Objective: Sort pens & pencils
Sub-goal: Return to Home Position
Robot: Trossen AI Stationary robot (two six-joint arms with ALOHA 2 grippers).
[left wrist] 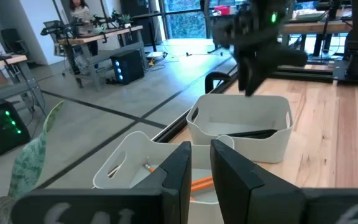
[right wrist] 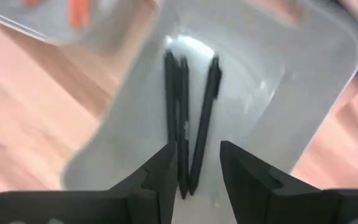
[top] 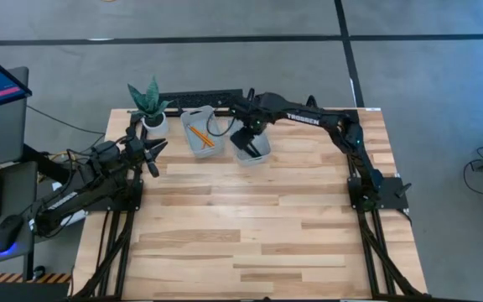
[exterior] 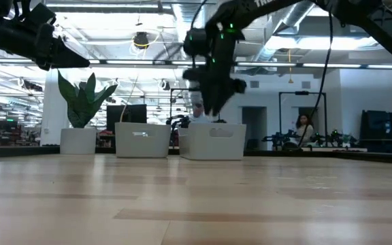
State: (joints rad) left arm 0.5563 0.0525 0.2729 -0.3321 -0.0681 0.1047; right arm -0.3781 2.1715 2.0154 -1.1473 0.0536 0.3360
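Well, sorting looks done: right gripper (right wrist: 196, 152) hangs empty and spread over the pens (right wrist: 180, 106) — next it should lift clear, head home. Left gripper (left wrist: 201, 155) sits slightly parted by the plant (top: 149, 101).

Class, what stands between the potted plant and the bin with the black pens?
The white bin holding the orange pencils; the high and low views show it between plant and pens' bin.

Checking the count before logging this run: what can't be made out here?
Pencils, left wrist view: mostly hidden behind the left gripper.
Pens, right wrist view: ends hidden behind the right gripper.
Pens, high view: that gripper covers much of the right bin.
Low view: bin walls hide everything inside.
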